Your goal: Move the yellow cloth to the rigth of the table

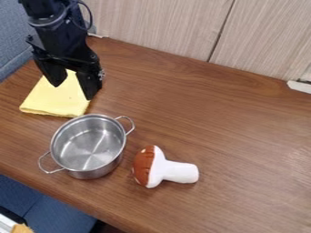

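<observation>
The cloth [45,99] lies flat at the left of the desk [243,141], towards its back corner. It is yellow, and looks folded, with a straight near edge that runs almost level across the view, dipping a little to the right. Its long axis seems to run from that near edge away towards the back of the desk, leaning to the right; the far end is partly hidden behind the gripper [72,92], so its full outline cannot be told. The gripper hangs over the far and right part of the cloth, fingers pointing down and spread wide, with yellow showing between them; whether they touch it cannot be told. Just in front of the cloth sits the pot [100,169], upright, one handle towards the back right, the other towards the front left. Right of the pot lies the mushroom [176,172] on its side, brown cap left, white stem right.
</observation>
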Controlling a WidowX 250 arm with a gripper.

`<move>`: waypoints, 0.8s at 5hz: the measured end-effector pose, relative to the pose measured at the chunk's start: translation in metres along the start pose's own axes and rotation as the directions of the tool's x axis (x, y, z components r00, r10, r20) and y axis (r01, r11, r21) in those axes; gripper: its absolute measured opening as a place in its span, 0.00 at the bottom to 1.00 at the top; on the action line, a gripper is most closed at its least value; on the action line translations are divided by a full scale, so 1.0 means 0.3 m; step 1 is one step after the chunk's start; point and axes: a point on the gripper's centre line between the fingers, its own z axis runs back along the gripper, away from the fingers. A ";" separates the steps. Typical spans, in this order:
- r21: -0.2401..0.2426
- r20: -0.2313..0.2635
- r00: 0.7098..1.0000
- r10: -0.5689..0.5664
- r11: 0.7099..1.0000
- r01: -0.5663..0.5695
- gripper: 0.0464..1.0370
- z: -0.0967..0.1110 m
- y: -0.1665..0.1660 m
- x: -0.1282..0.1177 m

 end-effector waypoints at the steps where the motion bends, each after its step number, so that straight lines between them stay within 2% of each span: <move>1: -0.009 -0.021 1.000 0.004 1.000 -0.004 0.96 -0.018 -0.003 -0.009; 2: 0.003 -0.047 0.998 0.050 0.999 -0.050 0.96 -0.053 0.053 -0.004; 4: 0.033 -0.044 0.980 0.192 0.981 -0.190 0.96 -0.092 0.230 0.050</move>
